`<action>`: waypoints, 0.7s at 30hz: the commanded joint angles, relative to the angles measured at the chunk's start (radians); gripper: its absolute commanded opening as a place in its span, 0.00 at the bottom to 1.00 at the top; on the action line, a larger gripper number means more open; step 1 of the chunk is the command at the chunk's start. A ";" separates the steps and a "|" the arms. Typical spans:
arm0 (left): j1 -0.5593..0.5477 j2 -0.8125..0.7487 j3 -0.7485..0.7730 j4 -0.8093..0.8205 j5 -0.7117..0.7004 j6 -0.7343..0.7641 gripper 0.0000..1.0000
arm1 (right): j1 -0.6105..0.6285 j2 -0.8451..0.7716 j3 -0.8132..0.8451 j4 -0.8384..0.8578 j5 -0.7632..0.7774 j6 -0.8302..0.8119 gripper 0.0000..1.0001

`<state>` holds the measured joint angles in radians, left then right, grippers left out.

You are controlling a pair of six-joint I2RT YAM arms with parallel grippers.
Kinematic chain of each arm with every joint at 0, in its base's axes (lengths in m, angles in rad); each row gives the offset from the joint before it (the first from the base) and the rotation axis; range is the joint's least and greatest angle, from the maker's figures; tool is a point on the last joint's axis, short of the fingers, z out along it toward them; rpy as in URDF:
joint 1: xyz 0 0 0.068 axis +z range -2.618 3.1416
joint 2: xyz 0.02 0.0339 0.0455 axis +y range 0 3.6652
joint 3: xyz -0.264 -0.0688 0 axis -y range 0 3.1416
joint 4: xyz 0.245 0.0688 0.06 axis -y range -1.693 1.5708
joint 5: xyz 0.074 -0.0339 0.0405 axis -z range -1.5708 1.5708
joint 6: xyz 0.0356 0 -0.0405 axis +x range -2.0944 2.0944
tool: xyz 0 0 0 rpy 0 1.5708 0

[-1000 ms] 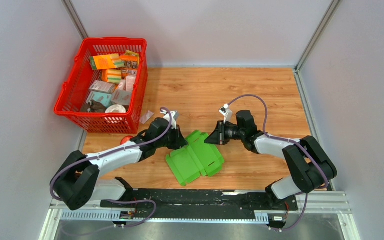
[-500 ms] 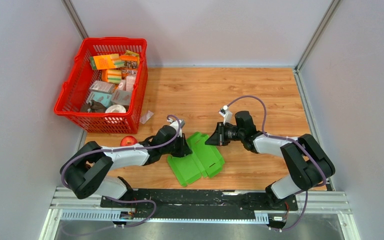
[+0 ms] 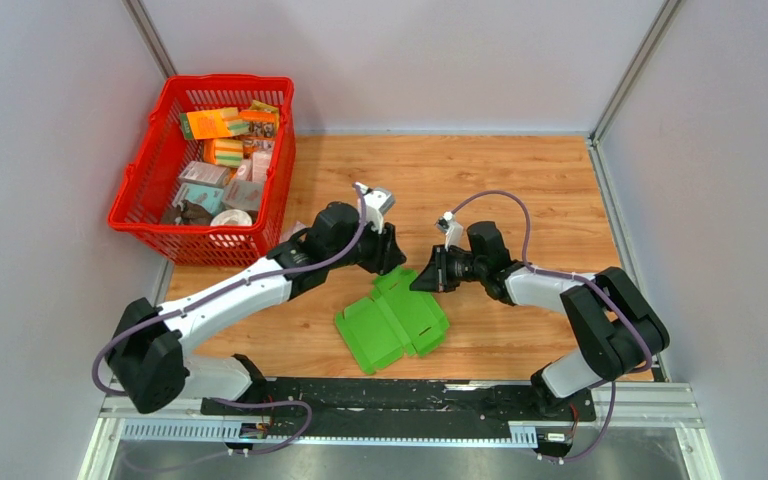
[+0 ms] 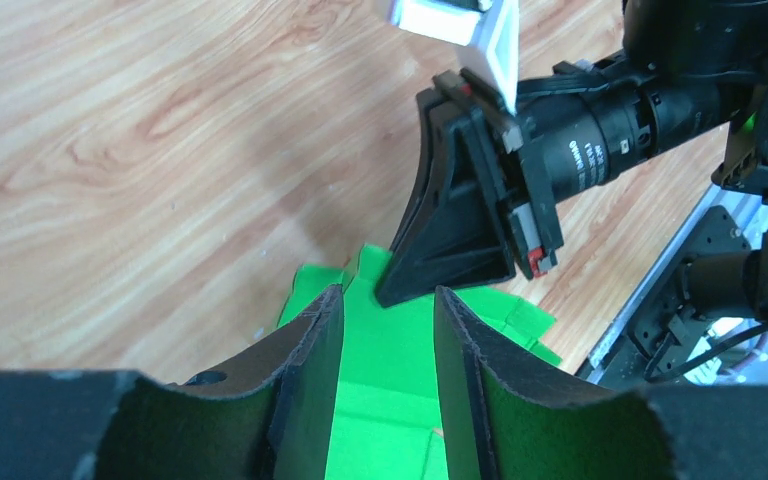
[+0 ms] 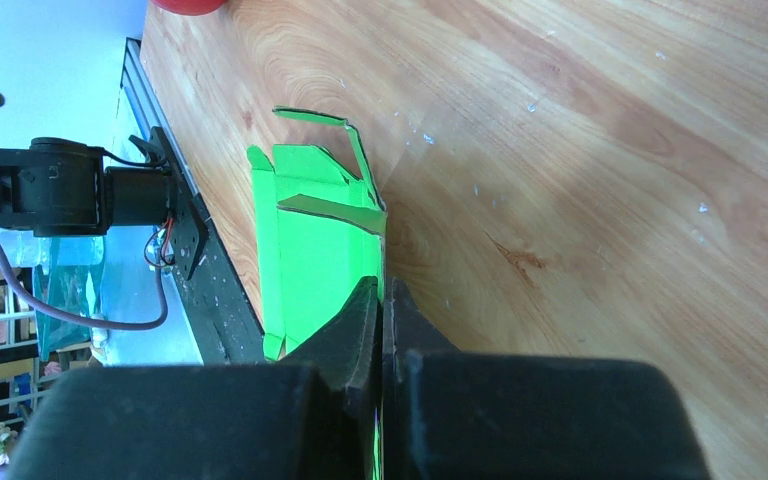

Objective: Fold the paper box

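The paper box [image 3: 390,322] is a bright green, partly folded card sheet lying flat on the wooden table between the arms. My right gripper [image 3: 422,278] is shut on its far right edge, and in the right wrist view the thin green card [image 5: 315,230] runs into the closed jaws [image 5: 380,292]. My left gripper [image 3: 388,252] hovers just beyond the sheet's far end, open and holding nothing. In the left wrist view its fingers [image 4: 388,310] frame the green card [image 4: 385,400] below, with the right gripper [image 4: 450,240] close in front.
A red basket [image 3: 200,170] full of small packages stands at the back left. A scrap of clear plastic [image 3: 293,233] lies by it. A red round thing [image 5: 190,5] shows near the table's front edge. Grey walls enclose the table, and a black rail [image 3: 400,395] runs along the near side.
My left gripper has opened, left the box's left side and risen toward the far right, near the right gripper. The right gripper stays shut on the card.
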<state>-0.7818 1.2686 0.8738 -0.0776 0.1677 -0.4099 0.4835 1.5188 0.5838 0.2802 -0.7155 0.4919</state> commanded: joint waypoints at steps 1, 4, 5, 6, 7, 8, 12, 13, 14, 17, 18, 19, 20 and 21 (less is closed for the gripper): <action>-0.022 0.107 0.135 -0.171 0.024 0.167 0.47 | 0.004 0.000 0.039 0.013 -0.025 -0.019 0.00; -0.024 0.178 0.220 -0.218 0.058 0.224 0.47 | 0.007 -0.019 0.031 0.011 -0.018 -0.024 0.00; -0.027 0.201 0.228 -0.221 0.064 0.235 0.47 | 0.007 -0.025 0.030 0.010 -0.015 -0.027 0.00; -0.025 0.212 0.237 -0.225 0.069 0.237 0.47 | 0.007 -0.026 0.030 0.008 -0.013 -0.033 0.00; -0.025 0.224 0.255 -0.240 0.069 0.241 0.47 | 0.007 -0.025 0.031 0.004 -0.012 -0.033 0.00; -0.027 0.251 0.269 -0.254 0.069 0.253 0.47 | 0.007 -0.022 0.034 0.002 -0.013 -0.035 0.00; -0.043 0.313 0.318 -0.306 0.029 0.295 0.43 | 0.007 -0.025 0.034 0.000 -0.022 -0.033 0.00; -0.046 0.321 0.327 -0.318 0.027 0.298 0.40 | 0.007 -0.028 0.033 0.005 -0.022 -0.030 0.00; -0.050 0.330 0.329 -0.317 0.026 0.301 0.40 | 0.007 -0.029 0.031 0.005 -0.021 -0.032 0.00; -0.068 0.344 0.326 -0.320 -0.008 0.316 0.40 | 0.007 -0.023 0.033 0.007 -0.024 -0.029 0.00; -0.073 0.347 0.329 -0.326 -0.020 0.324 0.40 | 0.006 -0.020 0.034 0.010 -0.025 -0.027 0.00; -0.080 0.351 0.333 -0.335 -0.034 0.327 0.40 | 0.007 -0.016 0.034 0.011 -0.033 -0.026 0.00; -0.082 0.356 0.335 -0.338 -0.049 0.333 0.40 | 0.009 -0.016 0.036 0.013 -0.033 -0.023 0.00; -0.086 0.359 0.335 -0.338 -0.060 0.338 0.40 | 0.009 -0.017 0.034 0.017 -0.036 -0.021 0.00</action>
<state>-0.8497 1.6192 1.1656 -0.3943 0.1654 -0.1249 0.4843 1.5185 0.5900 0.2733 -0.7277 0.4812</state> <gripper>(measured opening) 0.400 0.011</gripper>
